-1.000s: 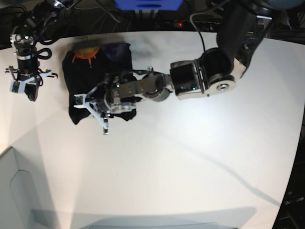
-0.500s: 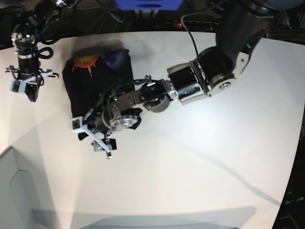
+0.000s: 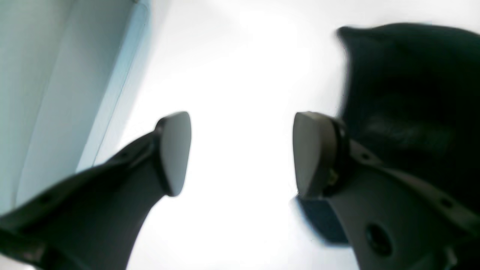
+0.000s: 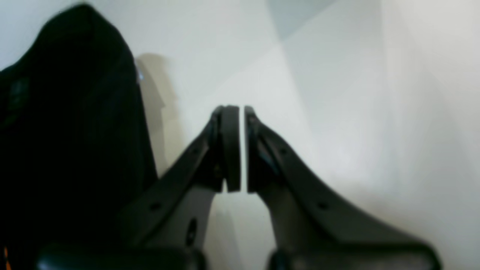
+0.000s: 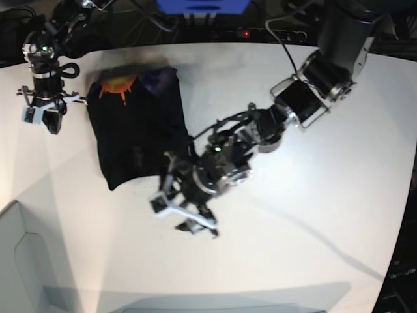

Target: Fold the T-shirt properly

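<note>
The black T-shirt [image 5: 137,127] lies folded in a compact rectangle on the white table, with the orange sun print [image 5: 117,85] and purple print [image 5: 158,77] at its far end. My left gripper [image 5: 177,216] is open and empty, hovering over bare table just off the shirt's near right corner. In the left wrist view the gripper [image 3: 242,153] is spread wide, with the shirt [image 3: 405,93] at the upper right. My right gripper [image 5: 44,120] sits left of the shirt. In the right wrist view the gripper [image 4: 242,150] is shut on nothing, with the shirt [image 4: 67,131] at the left.
The white table [image 5: 293,215] stretches to the right and front. A pale grey panel [image 5: 19,261] sits at the front left corner and shows in the left wrist view [image 3: 56,75]. Cables and dark equipment [image 5: 202,13] line the back edge.
My left gripper came off the shirt's near edge and swung right and toward the front, open and empty. The shirt stays folded. My right gripper shifted slightly toward the back.
</note>
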Controlling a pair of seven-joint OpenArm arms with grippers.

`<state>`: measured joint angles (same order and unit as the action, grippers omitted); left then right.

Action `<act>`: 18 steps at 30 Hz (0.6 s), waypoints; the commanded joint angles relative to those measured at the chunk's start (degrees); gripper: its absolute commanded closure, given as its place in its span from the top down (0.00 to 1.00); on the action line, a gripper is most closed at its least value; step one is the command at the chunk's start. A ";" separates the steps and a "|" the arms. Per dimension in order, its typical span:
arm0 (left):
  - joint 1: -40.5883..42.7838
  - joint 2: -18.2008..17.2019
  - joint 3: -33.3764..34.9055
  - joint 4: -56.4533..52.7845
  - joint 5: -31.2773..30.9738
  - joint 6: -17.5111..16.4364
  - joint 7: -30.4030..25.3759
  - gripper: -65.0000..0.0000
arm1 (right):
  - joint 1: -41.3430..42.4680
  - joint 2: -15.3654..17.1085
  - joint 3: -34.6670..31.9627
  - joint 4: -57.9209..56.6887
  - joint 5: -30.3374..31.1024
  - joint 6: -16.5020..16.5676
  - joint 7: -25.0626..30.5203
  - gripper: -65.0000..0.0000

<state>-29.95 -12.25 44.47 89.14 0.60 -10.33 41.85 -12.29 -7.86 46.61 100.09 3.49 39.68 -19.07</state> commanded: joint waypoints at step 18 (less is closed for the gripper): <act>36.33 -11.62 -54.71 12.18 0.23 0.44 0.05 0.62 | -7.27 -1.14 -9.47 -2.56 1.39 0.32 1.53 0.00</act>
<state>7.07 -23.03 -9.87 100.05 0.69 -10.35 43.09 -19.53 -9.37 37.04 96.44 3.88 39.79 -18.85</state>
